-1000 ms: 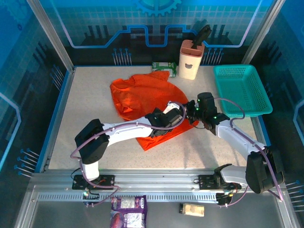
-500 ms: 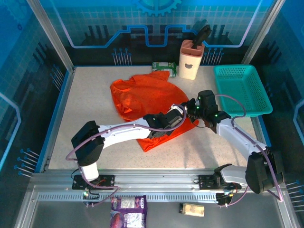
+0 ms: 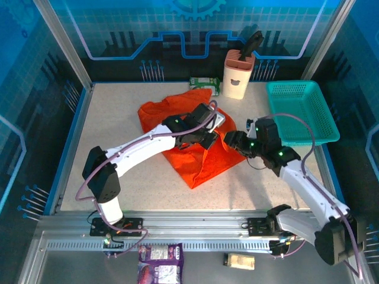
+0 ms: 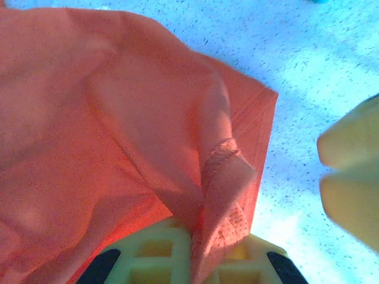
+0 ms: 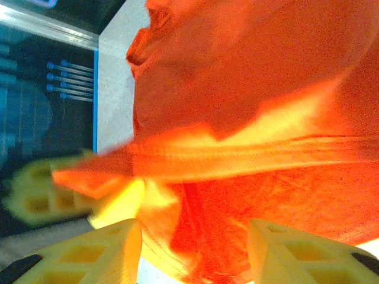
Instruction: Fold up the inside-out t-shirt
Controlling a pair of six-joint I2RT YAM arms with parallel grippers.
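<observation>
Speckled desk [image 3: 148,189] in an enclosed cell: orange t-shirt [image 3: 204,160] crumpled at centre, one corner trailing toward 6 o'clock.
Left fingers [image 4: 148,257] pinched tight on a hem fold at the shirt's 1 o'clock edge. Right fingers [image 5: 95,248] stand apart at its 3 o'clock edge, cloth loose between them, unclamped. Teal basket [image 3: 302,112] at 2 o'clock.

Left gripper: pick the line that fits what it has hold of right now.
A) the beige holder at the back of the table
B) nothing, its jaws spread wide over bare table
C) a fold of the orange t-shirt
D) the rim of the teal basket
C: in the left wrist view, the left gripper has its jaws shut on a fold of the orange t-shirt, and the cloth runs straight down into the pinch.
</observation>
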